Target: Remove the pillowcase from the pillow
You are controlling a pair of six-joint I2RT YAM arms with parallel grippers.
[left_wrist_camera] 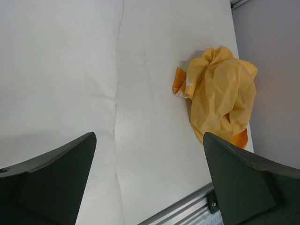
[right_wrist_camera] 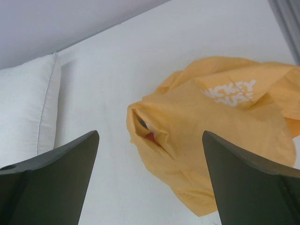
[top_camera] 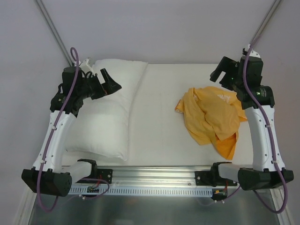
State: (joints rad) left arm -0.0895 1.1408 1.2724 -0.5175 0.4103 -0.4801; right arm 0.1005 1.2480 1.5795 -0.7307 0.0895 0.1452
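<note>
The orange-yellow pillowcase (top_camera: 211, 117) lies crumpled and empty on the right half of the table, with white lettering on top. It also shows in the left wrist view (left_wrist_camera: 220, 98) and the right wrist view (right_wrist_camera: 220, 150). The plain white pillow (top_camera: 110, 112) lies bare on the left half, apart from the pillowcase; it also shows in the wrist views (left_wrist_camera: 56, 70) (right_wrist_camera: 23, 108). My left gripper (top_camera: 108, 83) hangs open and empty above the pillow's far end (left_wrist_camera: 150, 178). My right gripper (top_camera: 220, 74) hangs open and empty above the pillowcase's far edge (right_wrist_camera: 150, 173).
The white table top (top_camera: 159, 93) shows between pillow and pillowcase. An aluminium rail (top_camera: 154, 180) with both arm bases runs along the near edge. Two slanted poles (top_camera: 54, 28) (top_camera: 265, 23) rise at the back corners.
</note>
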